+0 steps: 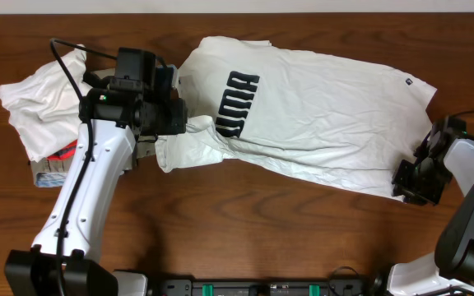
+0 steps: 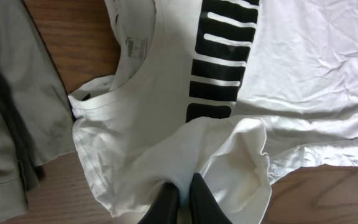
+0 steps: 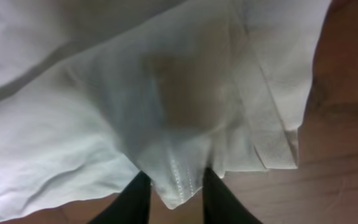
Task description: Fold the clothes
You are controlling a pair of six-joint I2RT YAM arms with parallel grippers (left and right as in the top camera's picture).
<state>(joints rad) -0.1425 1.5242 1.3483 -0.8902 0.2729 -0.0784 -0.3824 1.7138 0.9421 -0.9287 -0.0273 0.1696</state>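
A white T-shirt lies spread across the middle of the wooden tabletop. Its collar end points toward 9 o'clock and its hem toward 3 o'clock. Black lettering runs across the chest, just inside the collar.

The left hand sits at the shirt's 9 o'clock edge, over the shoulder area. In the left wrist view its two dark fingers are pressed close together on a bunched fold of the white fabric, with a sleeve puckered just beside them at 3 o'clock.

The right hand is at the shirt's 4 o'clock corner. Seen from the right wrist, a stitched corner of the hem hangs between its fingers. The close view is soft, but they appear to be closing on that corner.

At 9 o'clock on the tabletop, beyond the left arm, lies a crumpled pile of white clothing. A grey garment shows at the 9 o'clock side of the left wrist view, near the shirt's collar.
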